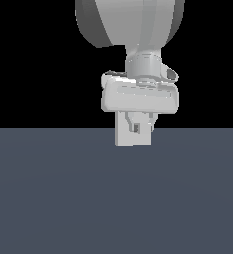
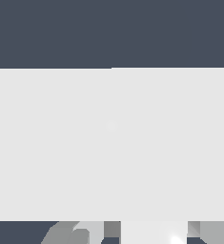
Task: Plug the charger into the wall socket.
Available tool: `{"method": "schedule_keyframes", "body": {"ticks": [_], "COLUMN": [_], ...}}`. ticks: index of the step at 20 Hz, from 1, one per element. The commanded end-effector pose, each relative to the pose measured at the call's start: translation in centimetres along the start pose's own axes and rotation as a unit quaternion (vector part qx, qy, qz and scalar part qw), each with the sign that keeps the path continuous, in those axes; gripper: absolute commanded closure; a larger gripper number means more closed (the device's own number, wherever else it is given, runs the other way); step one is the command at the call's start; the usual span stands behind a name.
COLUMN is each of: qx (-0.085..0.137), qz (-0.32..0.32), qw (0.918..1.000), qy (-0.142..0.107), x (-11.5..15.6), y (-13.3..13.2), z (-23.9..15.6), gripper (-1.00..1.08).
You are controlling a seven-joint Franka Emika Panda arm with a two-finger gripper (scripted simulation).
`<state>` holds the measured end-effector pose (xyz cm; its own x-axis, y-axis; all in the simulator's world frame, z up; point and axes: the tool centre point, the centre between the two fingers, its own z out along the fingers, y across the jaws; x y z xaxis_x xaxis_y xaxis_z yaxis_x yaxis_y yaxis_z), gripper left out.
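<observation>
**Gripper held low in front of the white plate**

In the exterior view, the grey-white Panda gripper (image 1: 140, 130) is seen hanging from the arm above the flat dark blue-grey floor (image 1: 48, 198). Behind its fingers (image 1: 136, 127) a white square shape (image 1: 133, 136) is seen, reaching down past the floor's far edge; whether this is the upright flat white wall socket plate, the small white charger block, or both cannot be told.

In the wrist view, most of the frame is filled by a pale white flat surface (image 2: 61, 143), with a faint lighter spot (image 2: 112, 125) at its centre. The state of the jaws cannot be told from either view.
</observation>
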<state>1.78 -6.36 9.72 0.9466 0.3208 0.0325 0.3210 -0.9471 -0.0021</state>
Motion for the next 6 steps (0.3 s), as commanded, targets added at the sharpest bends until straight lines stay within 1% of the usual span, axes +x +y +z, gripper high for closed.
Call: {"method": "schedule_keyframes", "body": {"ticks": [1,6], "qx": [-0.001,-0.001], "qz": [-0.002,-0.002], "qw": [1.0,1.0], "qy": [0.003,0.003], "x": [0.92,1.2], "y": [-0.14,-0.1], "z": [-0.25,-0.25], "gripper": [1.08,1.08]}}
